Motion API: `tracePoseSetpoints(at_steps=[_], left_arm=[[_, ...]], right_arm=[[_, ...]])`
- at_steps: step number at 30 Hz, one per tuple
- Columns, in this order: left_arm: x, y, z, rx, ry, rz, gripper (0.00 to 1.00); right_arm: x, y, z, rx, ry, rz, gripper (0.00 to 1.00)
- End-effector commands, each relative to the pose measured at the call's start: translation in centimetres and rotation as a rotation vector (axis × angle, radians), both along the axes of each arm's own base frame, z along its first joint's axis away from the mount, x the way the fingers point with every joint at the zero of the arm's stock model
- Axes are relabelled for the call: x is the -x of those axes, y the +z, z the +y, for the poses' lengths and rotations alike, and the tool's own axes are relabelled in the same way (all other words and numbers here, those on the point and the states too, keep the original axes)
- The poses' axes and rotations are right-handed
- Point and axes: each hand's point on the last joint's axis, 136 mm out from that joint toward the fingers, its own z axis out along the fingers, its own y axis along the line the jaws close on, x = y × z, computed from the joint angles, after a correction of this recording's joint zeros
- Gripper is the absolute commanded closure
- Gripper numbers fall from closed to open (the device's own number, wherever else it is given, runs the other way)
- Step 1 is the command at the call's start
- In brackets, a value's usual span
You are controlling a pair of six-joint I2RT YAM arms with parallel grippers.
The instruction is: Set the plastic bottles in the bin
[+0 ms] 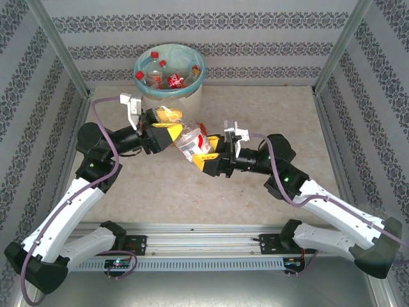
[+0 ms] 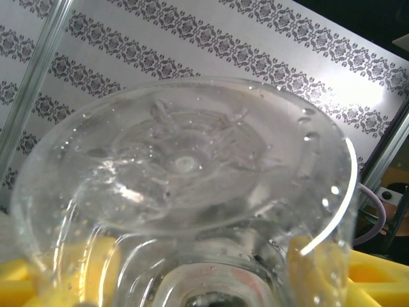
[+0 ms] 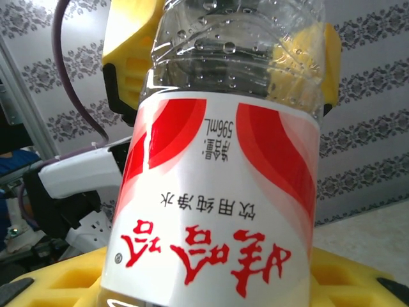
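Clear plastic bottle with red-and-white label (image 1: 188, 144), held above the centre of the table (image 1: 268, 109): right gripper (image 1: 199, 152) clamped on its labelled body, left gripper (image 1: 172, 136) straddling its base, grip not discernible. Round cream-white bin with teal liner (image 1: 182, 101) stands at 12 o'clock. Should the right release before the left bites, the smooth bottle may drop short.

The left arm (image 1: 70, 198) rose from the table's (image 1: 268, 192) near edge and folded at its elbow by the left edge. Its left gripper (image 1: 171, 131) pointed right, with yellow fingers (image 3: 128, 61) flanking one end of a bottle (image 1: 188, 142); whether they pressed it could not be told. The right arm (image 1: 332, 211) reached in from the right. The right gripper (image 1: 203, 152) was clamped on the bottle's labelled part.
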Motion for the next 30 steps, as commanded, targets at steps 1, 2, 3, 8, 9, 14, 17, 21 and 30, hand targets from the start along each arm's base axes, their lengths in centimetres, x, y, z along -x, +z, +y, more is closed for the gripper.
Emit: tracePoseSetpoints(at_steps=[1,2,3,8,9,14,17,21,30], left_arm=[[2.3,1.9,0.4,0.045,-0.037,-0.112,0.32],[2.4,2.0,0.5,0.050,-0.034,-0.119,0.34],[2.5,2.2,0.6,0.054,-0.033,-0.127,0.37],[2.6,2.5,1.0,0.067,0.001,-0.158,0.43],[2.6,2.7,1.3,0.075,0.024,-0.164,0.44],[0.6,2.8,2.7,0.059,0.212,-0.158,0.46],[-0.9,3.3,3.9,0.025,0.356,-0.158,0.47],[-2.8,5.2,5.5,-0.025,0.543,-0.220,0.46],[-14.9,6.8,6.8,-0.389,0.980,-0.270,0.46]], right_arm=[[1.2,2.8,-0.1,-0.072,0.073,-0.041,0.49],[1.3,2.8,0.1,-0.069,0.088,-0.040,0.49],[1.4,2.6,0.3,-0.063,0.102,-0.037,0.49],[1.1,2.5,0.0,-0.064,0.068,-0.037,0.42],[0.7,2.4,-0.2,-0.062,0.035,-0.038,0.38],[-2.0,1.6,-2.4,-0.045,-0.236,-0.066,0.20],[-3.2,1.9,-4.8,-0.050,-0.416,-0.105,0.17],[-4.4,2.3,-8.0,-0.035,-0.610,-0.146,0.16],[-5.6,3.1,-10.9,0.000,-0.776,-0.130,0.16]])
